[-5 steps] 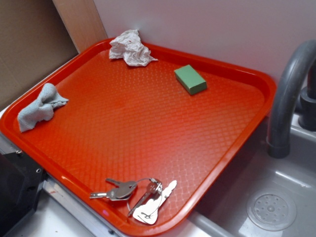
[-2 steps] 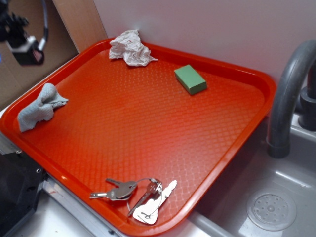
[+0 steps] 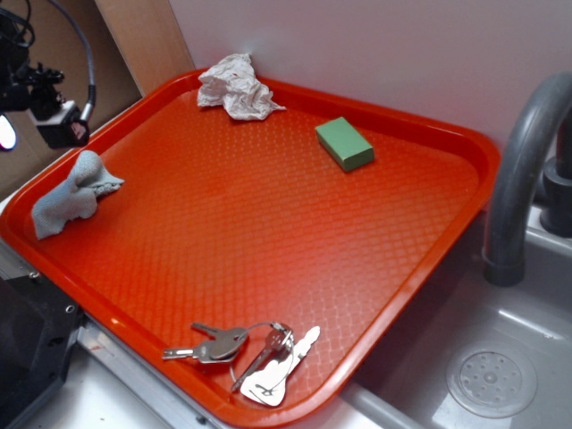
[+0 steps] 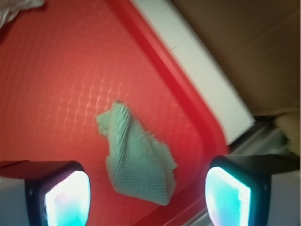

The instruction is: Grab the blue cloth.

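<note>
At the upper left of the exterior frame the gripper (image 3: pixel 54 125) has come into sight, hanging above the tray's left edge; 1 second ago that corner was bare, and 0.4 seconds ago only a part of the arm showed, higher up. It is plainly travelling toward its target. In the wrist view the 2 fingers (image 4: pixel 56 193) stand wide apart at the lower corners of the frame, nothing between them but air.

Just below and right of the gripper, the blue cloth (image 3: pixel 70 192) lies bunched at the left side of the red tray (image 3: pixel 268 232), close to the rim; the wrist view shows it between the fingers but well beneath them (image 4: pixel 136 157), not touched.

Farther right sit the white paper wad (image 3: pixel 234 87) at the upper rim, the keys (image 3: pixel 246 350) at the lower edge, the green block (image 3: pixel 345 143), and the grey tap (image 3: pixel 523 170) over the sink (image 3: pixel 492 380). None has moved.

Judging by this, the approach is nearly lined up; a descent and a closing remain.
</note>
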`<action>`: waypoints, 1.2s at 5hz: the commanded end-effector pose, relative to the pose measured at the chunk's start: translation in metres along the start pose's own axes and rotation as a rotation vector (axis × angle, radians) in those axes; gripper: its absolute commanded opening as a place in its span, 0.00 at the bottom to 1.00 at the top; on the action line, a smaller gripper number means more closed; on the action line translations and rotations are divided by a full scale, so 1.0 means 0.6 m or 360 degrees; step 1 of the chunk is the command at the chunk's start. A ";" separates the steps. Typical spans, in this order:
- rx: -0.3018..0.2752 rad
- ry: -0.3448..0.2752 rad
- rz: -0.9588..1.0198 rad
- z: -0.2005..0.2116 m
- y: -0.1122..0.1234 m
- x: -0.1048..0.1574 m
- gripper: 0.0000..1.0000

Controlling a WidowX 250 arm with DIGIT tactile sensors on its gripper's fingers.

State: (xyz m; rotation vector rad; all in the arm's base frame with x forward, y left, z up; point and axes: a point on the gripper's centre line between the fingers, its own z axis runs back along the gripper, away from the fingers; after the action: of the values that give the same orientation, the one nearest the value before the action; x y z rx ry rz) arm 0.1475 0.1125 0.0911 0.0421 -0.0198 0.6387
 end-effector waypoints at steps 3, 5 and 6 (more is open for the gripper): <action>0.0180 0.0119 0.0185 -0.142 -0.014 0.011 1.00; 0.0111 0.0005 0.0199 -0.101 -0.015 -0.001 0.00; 0.0047 -0.0012 0.0136 -0.050 -0.029 -0.011 0.00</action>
State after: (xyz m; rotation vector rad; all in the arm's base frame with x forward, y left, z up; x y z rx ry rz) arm 0.1538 0.0900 0.0522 0.0704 0.0283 0.7430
